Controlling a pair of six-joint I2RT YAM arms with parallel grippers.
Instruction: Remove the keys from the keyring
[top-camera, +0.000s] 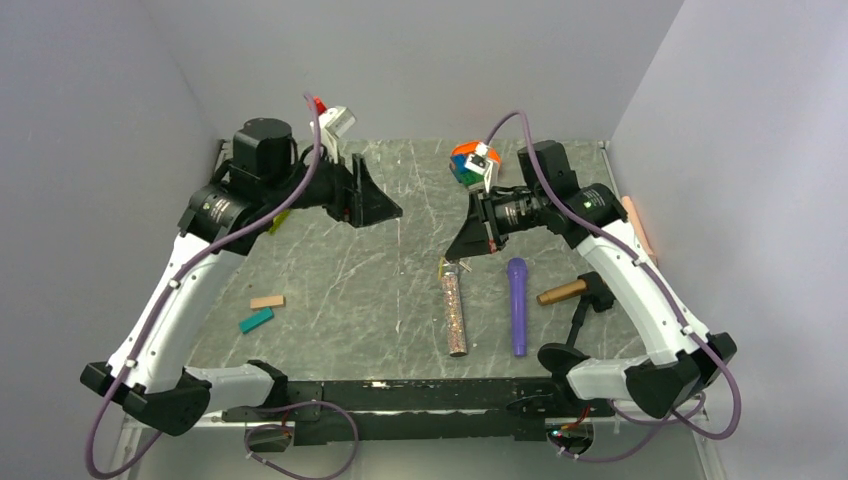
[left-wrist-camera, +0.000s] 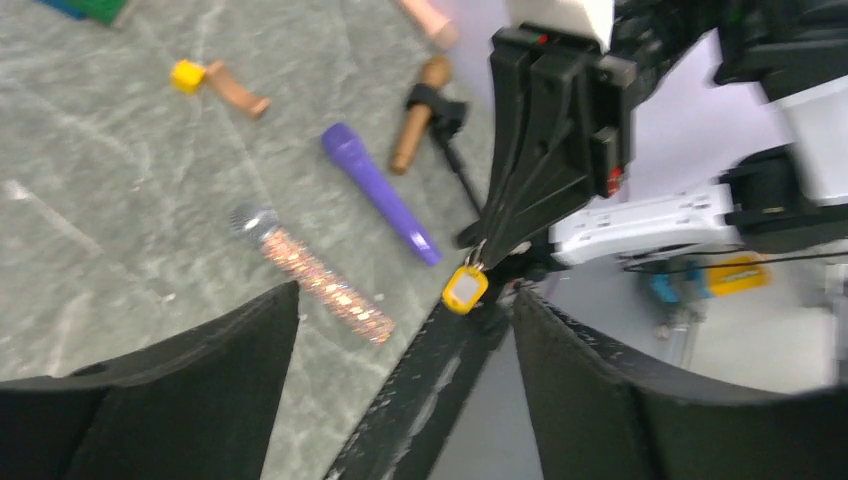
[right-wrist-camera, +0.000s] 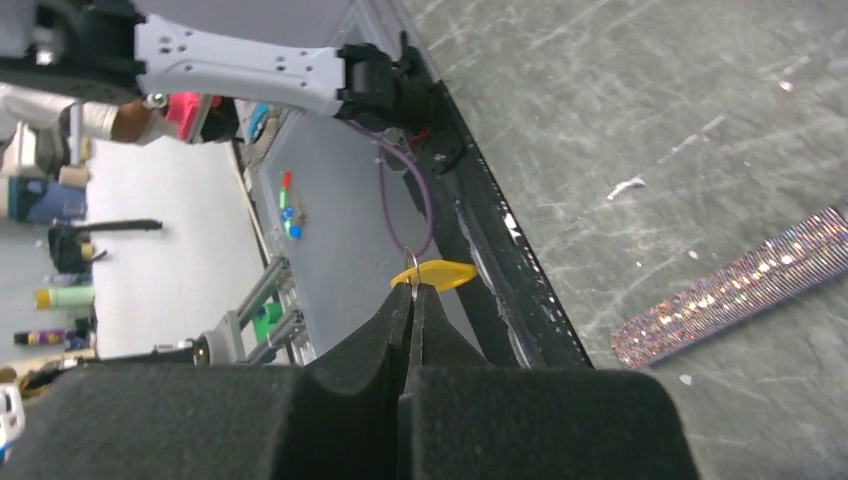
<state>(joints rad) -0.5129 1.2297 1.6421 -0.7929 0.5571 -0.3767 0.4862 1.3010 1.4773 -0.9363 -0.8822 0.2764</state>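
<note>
The small flat yellow key tag hangs from a thin ring pinched in the clenched fingers of the right gripper, raised over the table near the glittery microphone. The left gripper stands spread wide, apart, grasping nothing.

A glittery microphone lies lengthwise on the grey marbled table. A purple microphone lies near it on the right, roughly parallel. Further right is a wooden-handled tool with a black head, perhaps a hammer. Over on the left, a tan block and a teal block lie close together. A multicoloured cube sits at the far end. In the left wrist view, a small yellow cube touches a tan peg.
</note>
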